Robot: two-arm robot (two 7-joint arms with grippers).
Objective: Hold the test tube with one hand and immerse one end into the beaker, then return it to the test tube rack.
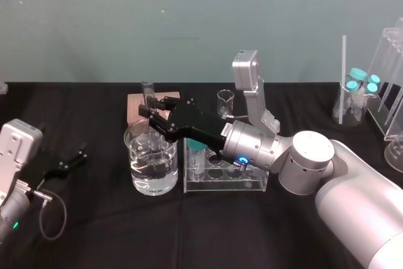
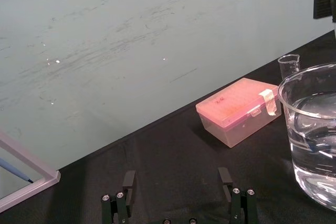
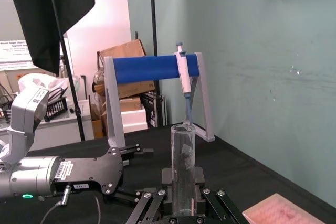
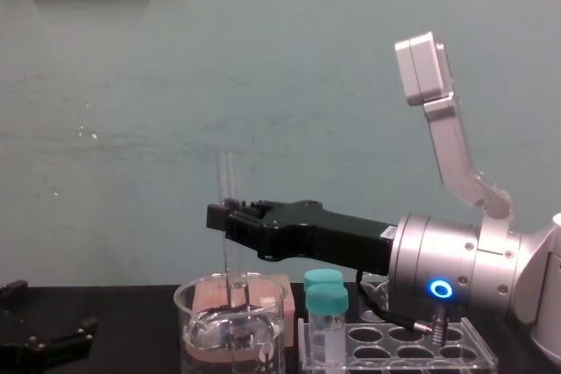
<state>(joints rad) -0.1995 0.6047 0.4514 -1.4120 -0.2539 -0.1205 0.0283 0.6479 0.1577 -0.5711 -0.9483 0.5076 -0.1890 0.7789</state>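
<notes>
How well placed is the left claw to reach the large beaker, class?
Probably yes. The left claw, open, sits left of the beaker with bare black cloth between; only the right claw, holding the test tube in it, crowds the top.

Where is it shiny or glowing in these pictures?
Head view: white glints on the beaker, under the right gripper holding the test tube; the left gripper idles, open, at the left. Chest view: the blue ring light glows. Left wrist view: bright streaks on the beaker.
</notes>
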